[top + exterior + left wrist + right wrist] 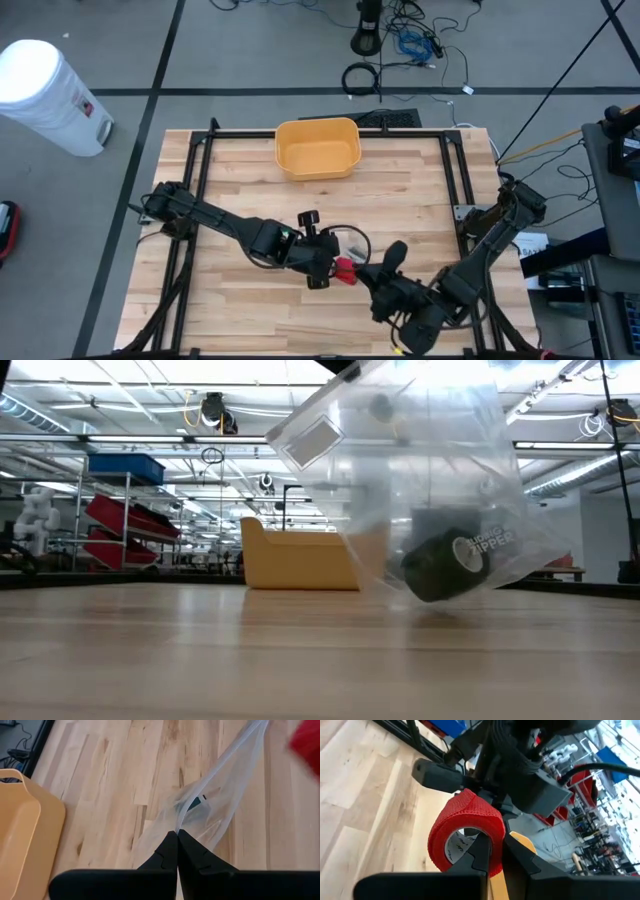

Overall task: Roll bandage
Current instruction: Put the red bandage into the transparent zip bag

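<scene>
Right wrist view: red bandage roll (pixel 465 832) pinched through its rim by right gripper (pixel 492 851), table's six o'clock. Left gripper (pixel 177 835) clamped shut on clear zipper bag (pixel 210 805). Bagging step, seemingly; next needs bag mouth opened.

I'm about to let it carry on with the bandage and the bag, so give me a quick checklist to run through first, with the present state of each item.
1. Right hand grips the red bandage roll: ok, fingers pinch its wall.
2. Left hand shut on the clear zipper bag: ok, a fold sits between the fingertips.
3. Bag lifted: ok in the low view, though its lower corner seems to touch the wooden table.
4. Bag mouth open toward the roll: cannot tell.
5. Dark item settled inside the bag: ok.
6. Yellow bin clear of both arms: ok, it sits at the far edge.
</scene>
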